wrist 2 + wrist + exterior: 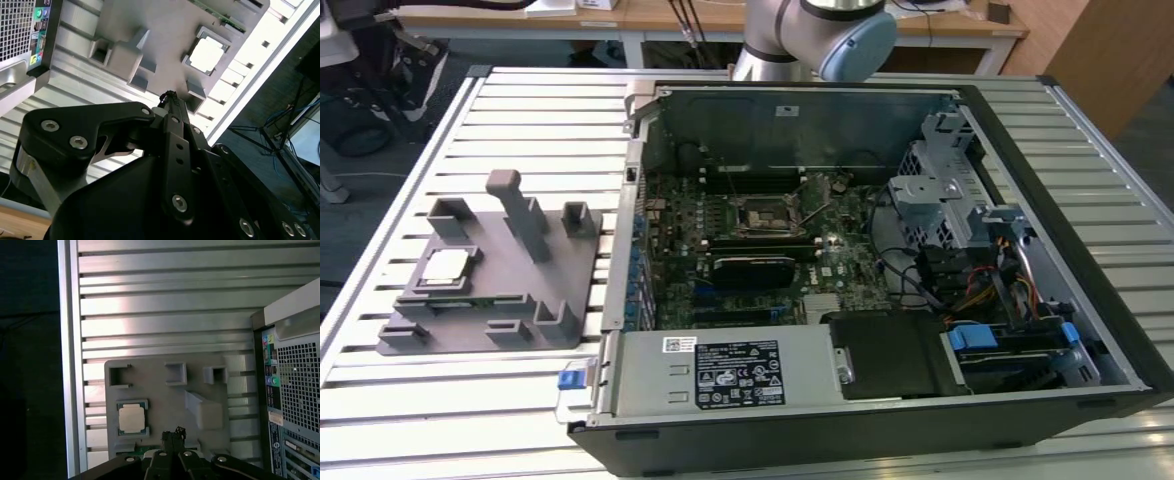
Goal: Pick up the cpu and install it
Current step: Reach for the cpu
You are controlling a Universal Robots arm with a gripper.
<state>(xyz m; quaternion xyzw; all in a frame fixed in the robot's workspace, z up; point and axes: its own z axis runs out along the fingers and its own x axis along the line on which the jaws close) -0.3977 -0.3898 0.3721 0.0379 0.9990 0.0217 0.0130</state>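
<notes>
Presently my claw [173, 433] is drawn narrow, its tips together and holding nothing, and it hangs above the grey fixture [165, 395]. Below it and slightly to one side, clear of the tips, the cpu [131, 418] lies flat in a square pocket of that fixture. Farther out, the open computer case [787, 120] stands on the slatted table [150, 300].

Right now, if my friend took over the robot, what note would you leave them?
Gripper: shut, empty, up above the fixture, apart from the cpu.
Cpu: lies flat in its pocket on the fixture, on the table at the exterior view's left of the case.
Done: nothing; the cpu is not picked up.
Left: the pick-up and the install in the case.
</notes>
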